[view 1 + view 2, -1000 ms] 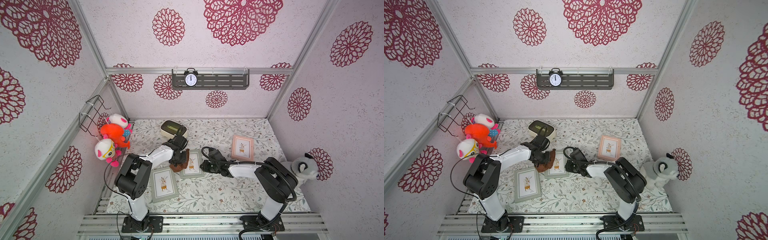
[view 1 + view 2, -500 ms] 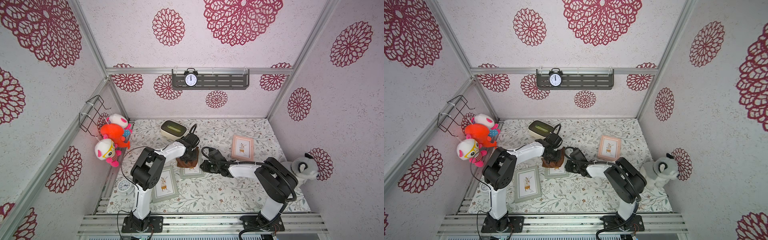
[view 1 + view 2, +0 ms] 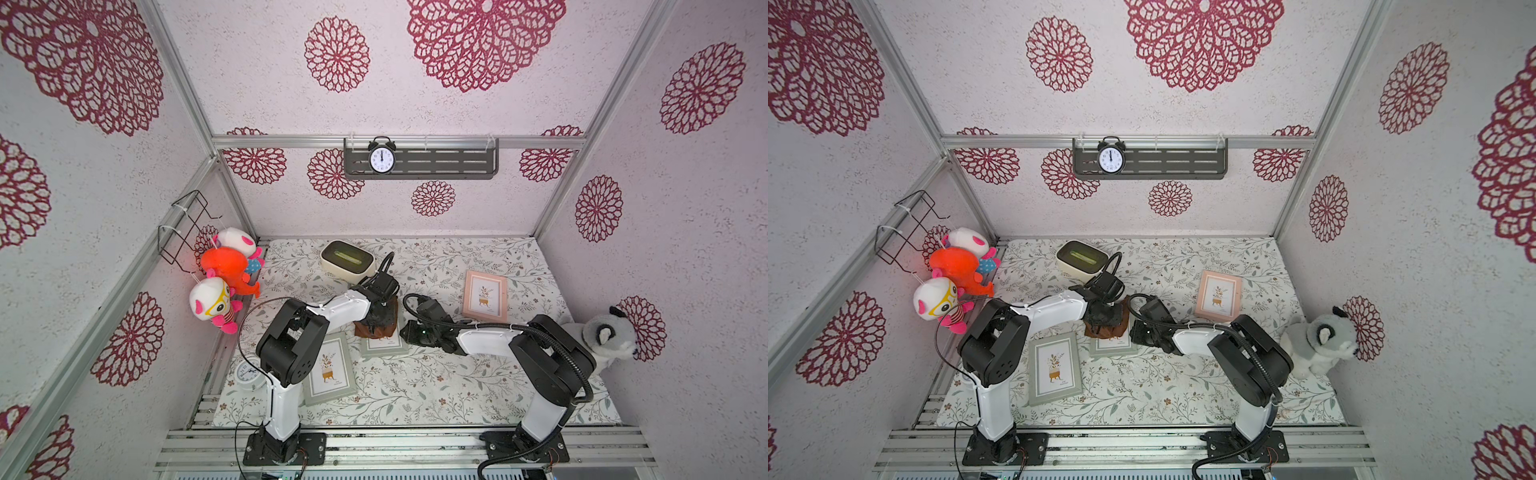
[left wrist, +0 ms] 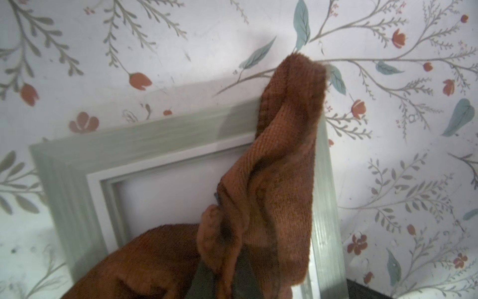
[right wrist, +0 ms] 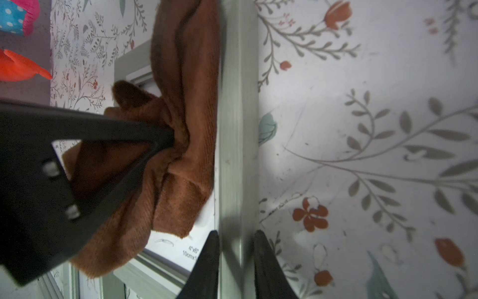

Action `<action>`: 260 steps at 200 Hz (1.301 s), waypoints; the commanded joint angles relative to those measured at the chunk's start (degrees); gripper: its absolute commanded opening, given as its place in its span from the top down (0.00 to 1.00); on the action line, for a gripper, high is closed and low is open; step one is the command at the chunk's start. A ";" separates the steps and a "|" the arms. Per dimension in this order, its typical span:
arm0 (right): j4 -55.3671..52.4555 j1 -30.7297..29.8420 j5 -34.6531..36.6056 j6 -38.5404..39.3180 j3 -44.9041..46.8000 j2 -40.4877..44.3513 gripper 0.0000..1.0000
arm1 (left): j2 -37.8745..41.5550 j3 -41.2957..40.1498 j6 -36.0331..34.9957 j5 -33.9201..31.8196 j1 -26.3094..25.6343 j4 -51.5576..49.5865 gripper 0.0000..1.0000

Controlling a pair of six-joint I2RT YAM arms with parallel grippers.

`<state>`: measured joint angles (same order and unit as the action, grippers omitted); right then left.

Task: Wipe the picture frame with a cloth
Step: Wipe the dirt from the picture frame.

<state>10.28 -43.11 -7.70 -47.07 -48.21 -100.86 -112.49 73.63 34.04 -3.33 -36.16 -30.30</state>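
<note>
A grey-green picture frame [image 3: 386, 347] [image 3: 1115, 347] lies flat mid-table. The rust-brown cloth [image 3: 376, 328] [image 3: 1105, 328] is bunched on its far end. My left gripper [image 3: 376, 316] [image 3: 1104, 316] points down, shut on the cloth. In the left wrist view the cloth [image 4: 279, 181] drapes over one corner of the frame [image 4: 155, 134], hiding most of my left gripper [image 4: 225, 282]. My right gripper [image 3: 405, 330] [image 3: 1133, 331] [image 5: 236, 248] is shut on the frame's right side rail [image 5: 236, 129], beside the cloth [image 5: 186, 77].
A second grey-green frame [image 3: 330, 370] lies front left and a pink frame [image 3: 485, 296] at the back right. A cream box [image 3: 347, 257] stands behind the left arm. A small white clock [image 3: 249, 374], hanging plush toys [image 3: 224, 270] and a raccoon plush [image 3: 602, 336] line the sides.
My left gripper has dragged the cloth rightward over the frame's far end, and its elbow has swung right. The right gripper and the frame have stayed put.
</note>
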 commanded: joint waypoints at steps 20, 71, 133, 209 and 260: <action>-10.02 -1.01 0.15 -0.70 2.95 -2.24 0.77 | -1.89 -1.60 0.85 0.63 -1.15 -6.60 1.00; -10.18 -1.01 0.22 -0.57 2.68 -2.54 0.77 | -7.57 5.30 -0.04 -0.37 2.04 -6.16 1.00; -10.37 -1.05 0.15 -0.66 2.47 -2.71 0.76 | 1.66 -4.45 0.75 3.65 -1.11 -7.65 1.00; -11.34 -1.05 0.36 -0.57 1.93 -3.16 0.76 | 5.78 -8.02 1.80 -0.59 0.34 -7.40 1.00; -11.51 -1.07 0.37 -0.45 2.03 -3.24 0.76 | 11.24 -8.91 -1.18 -3.34 7.33 -7.27 1.00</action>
<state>10.35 -43.44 -7.99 -47.29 -48.23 -100.88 -104.07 66.24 34.83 -2.02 -32.14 -33.76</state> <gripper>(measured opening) 0.238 0.092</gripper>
